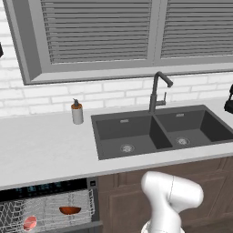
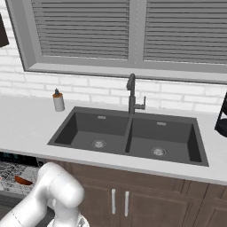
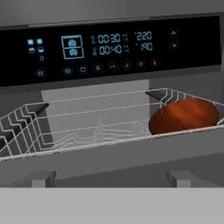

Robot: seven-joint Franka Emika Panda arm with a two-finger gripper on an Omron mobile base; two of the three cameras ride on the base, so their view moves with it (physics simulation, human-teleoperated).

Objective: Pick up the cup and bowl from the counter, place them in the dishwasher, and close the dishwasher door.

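Note:
The dishwasher (image 1: 45, 187) stands open under the counter (image 1: 41, 150), its black control strip (image 3: 109, 48) lit and its wire rack (image 3: 87, 127) pulled out. The dark reddish-brown bowl (image 3: 183, 116) lies in the right of the rack, also seen as the bowl (image 1: 69, 210) and the bowl (image 2: 22, 180) from the base. The cup (image 1: 30, 223) rests in the rack to the bowl's left, salmon inside showing. My gripper (image 3: 111, 179) is low in front of the rack, facing the control strip, open and holding nothing. The grey dishwasher door (image 3: 109, 159) edge crosses just below the rack.
A dark double sink (image 1: 154, 132) with a faucet (image 1: 157, 93) sits in the counter. A grey soap dispenser (image 1: 77, 112) stands left of the sink. Brown cabinet doors (image 2: 133, 199) lie right of the dishwasher. A dark stand (image 2: 221, 119) is at the counter's right end.

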